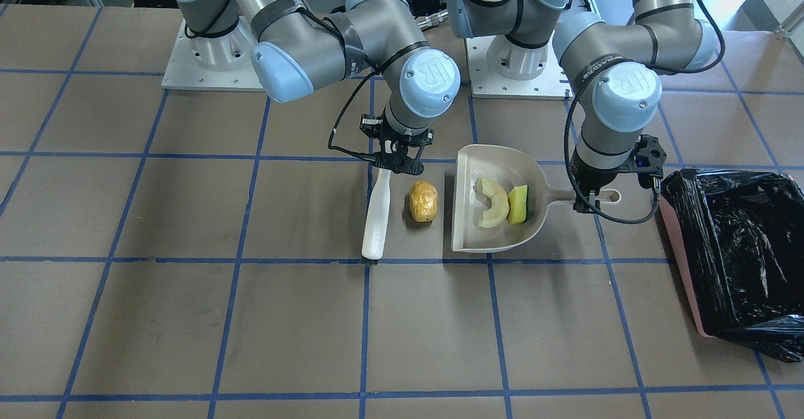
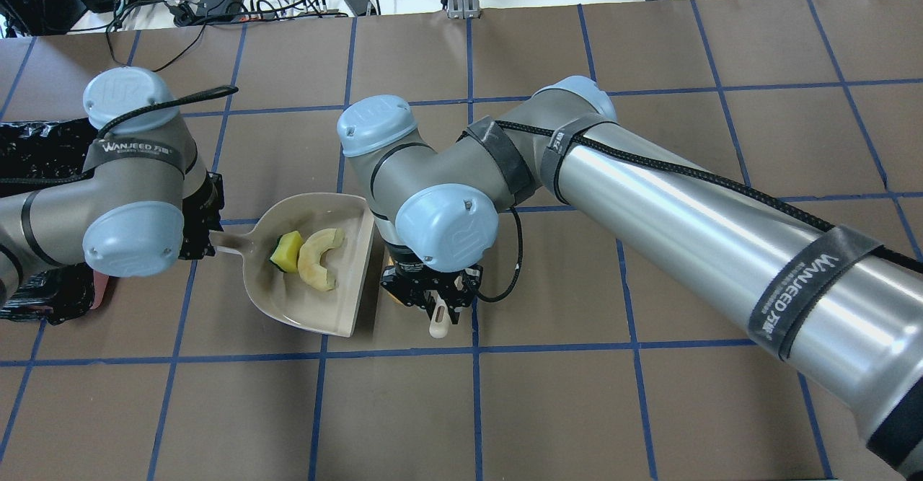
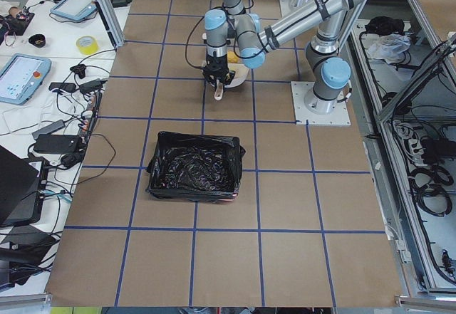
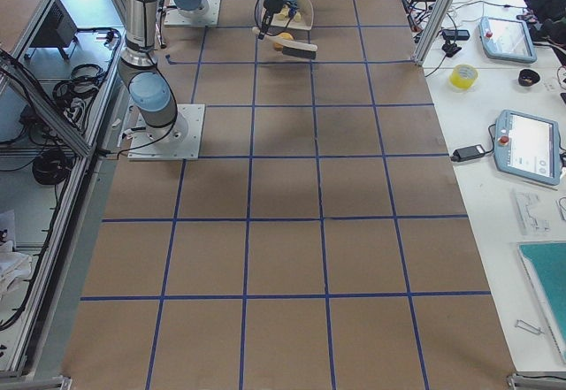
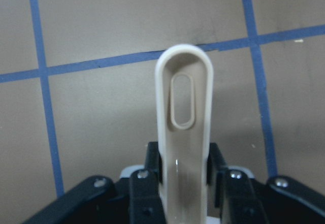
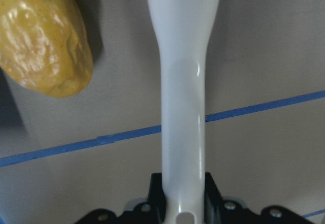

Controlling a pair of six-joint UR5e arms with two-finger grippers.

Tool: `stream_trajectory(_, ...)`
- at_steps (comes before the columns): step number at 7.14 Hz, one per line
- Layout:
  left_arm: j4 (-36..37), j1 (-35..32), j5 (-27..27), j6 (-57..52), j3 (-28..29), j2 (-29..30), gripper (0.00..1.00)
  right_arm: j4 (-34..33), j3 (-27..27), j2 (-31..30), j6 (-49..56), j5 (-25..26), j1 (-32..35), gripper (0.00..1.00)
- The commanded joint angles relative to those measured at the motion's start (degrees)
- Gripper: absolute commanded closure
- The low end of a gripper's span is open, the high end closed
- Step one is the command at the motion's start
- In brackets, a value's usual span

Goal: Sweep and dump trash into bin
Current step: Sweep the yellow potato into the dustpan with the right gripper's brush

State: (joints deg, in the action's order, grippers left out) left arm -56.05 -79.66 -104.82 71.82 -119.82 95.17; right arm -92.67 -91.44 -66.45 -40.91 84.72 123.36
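Right end effector (image 1: 396, 160) gripping brush (image 1: 379, 213), lumpy golden-brown potato (image 1: 423, 201) beside dustpan (image 1: 468, 233)

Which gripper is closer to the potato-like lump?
Right. The right gripper holds the brush just beside the lump; the left gripper grips the dustpan handle, across the dustpan from it.

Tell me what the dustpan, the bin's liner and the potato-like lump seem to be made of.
Dustpan: likely moulded plastic, beige, smooth with a soft sheen on its handle.
Bin liner: thin plastic film, glossy black, heavily crinkled with bright glints.
Lump: looks like a glossy plastic or rubber replica, golden-brown with shiny highlights on its bumps.
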Motion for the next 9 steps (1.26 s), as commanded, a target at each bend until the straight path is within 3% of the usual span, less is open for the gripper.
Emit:
stream_trajectory(1, 4.36, -0.41, -2.41, 1.81, -3.40, -1.21, 1.00, -1.36, 0.04, 0.70, -1.09, -1.92, 0.65, 1.00)
stream_trajectory(3, 5.34, -4.51, -2.67, 10.15, -3.76, 0.28, 1.00, -6.26, 0.38, 3.15, -3.98, -3.77, 2.75, 1.00)
stream_trajectory(7, 8.15, -5.24, -4.87, 10.44, -3.93, 1.95, 1.00, -11.37, 3.72, 7.55, -7.78, -3.68, 6.19, 1.00)
stream_trajectory(9, 8.15, -5.33, -4.70, 10.62, -3.84, 2.13, 1.00, -12.88, 9.93, 10.53, -8.04, -7.00, 6.19, 1.00)
